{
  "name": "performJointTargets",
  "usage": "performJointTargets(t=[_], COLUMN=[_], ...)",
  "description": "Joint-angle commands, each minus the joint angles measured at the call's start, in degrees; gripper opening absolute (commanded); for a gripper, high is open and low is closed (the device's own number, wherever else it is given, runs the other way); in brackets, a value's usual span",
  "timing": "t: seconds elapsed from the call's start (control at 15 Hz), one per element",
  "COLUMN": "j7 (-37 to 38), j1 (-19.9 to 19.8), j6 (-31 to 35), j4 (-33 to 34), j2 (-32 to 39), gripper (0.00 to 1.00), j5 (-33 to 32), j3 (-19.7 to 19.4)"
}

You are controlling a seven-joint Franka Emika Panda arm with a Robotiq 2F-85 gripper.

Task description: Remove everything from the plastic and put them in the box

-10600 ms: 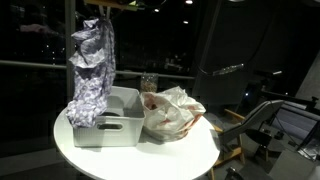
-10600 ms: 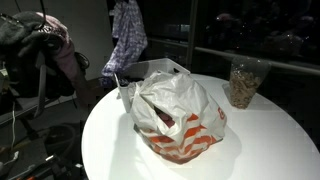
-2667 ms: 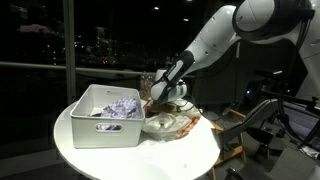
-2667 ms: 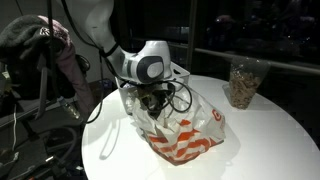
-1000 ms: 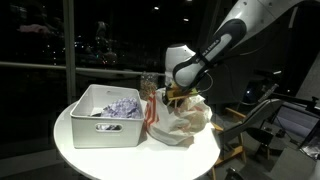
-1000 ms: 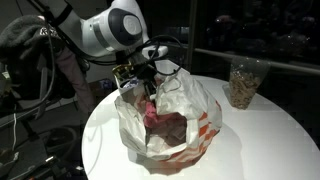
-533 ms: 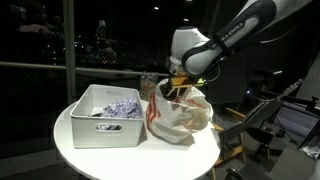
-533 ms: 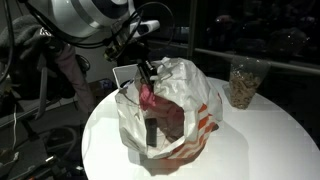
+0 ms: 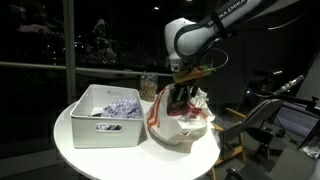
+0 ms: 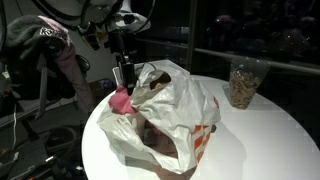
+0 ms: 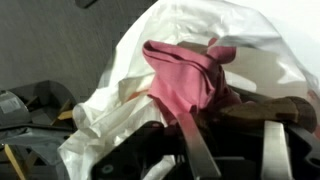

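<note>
A white plastic bag with orange stripes (image 9: 182,122) stands on the round white table, and it also shows in an exterior view (image 10: 170,125) and the wrist view (image 11: 115,110). My gripper (image 10: 122,82) is above the bag's mouth, shut on a pink cloth (image 10: 122,101) that hangs from it, half out of the bag. In the wrist view the pink cloth (image 11: 185,78) bunches in front of my gripper (image 11: 228,125), with a brown cloth (image 11: 275,112) beside it. The grey box (image 9: 92,128) next to the bag holds a purple-and-white cloth (image 9: 120,106).
A clear jar of brownish bits (image 10: 243,82) (image 9: 148,84) stands at the table's far side and shows behind the box. Clothes hang on a rack (image 10: 45,45) beside the table. A chair (image 9: 262,125) stands past the table edge.
My gripper has risen from inside the bag with the pink cloth in it. The bag's top was pulled up and open along with it.
</note>
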Motion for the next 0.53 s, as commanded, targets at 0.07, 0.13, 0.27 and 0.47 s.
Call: performJointTargets(t=[0.07, 0.13, 0.27, 0.47], j7=[-7.2, -9.6, -16.1, -21.5], j1=[-1.0, -1.0, -1.0, -1.0], j6=[-13.7, -14.9, -15.3, -9.9], j4=[7.9, 8.6, 9.1, 8.5], j2=[2.3, 1.6, -0.5, -3.9], gripper=[0.0, 0.0, 0.0, 0.04], j5=[7.6, 9.4, 13.4, 14.8], j3=[2.0, 2.1, 2.3, 2.5])
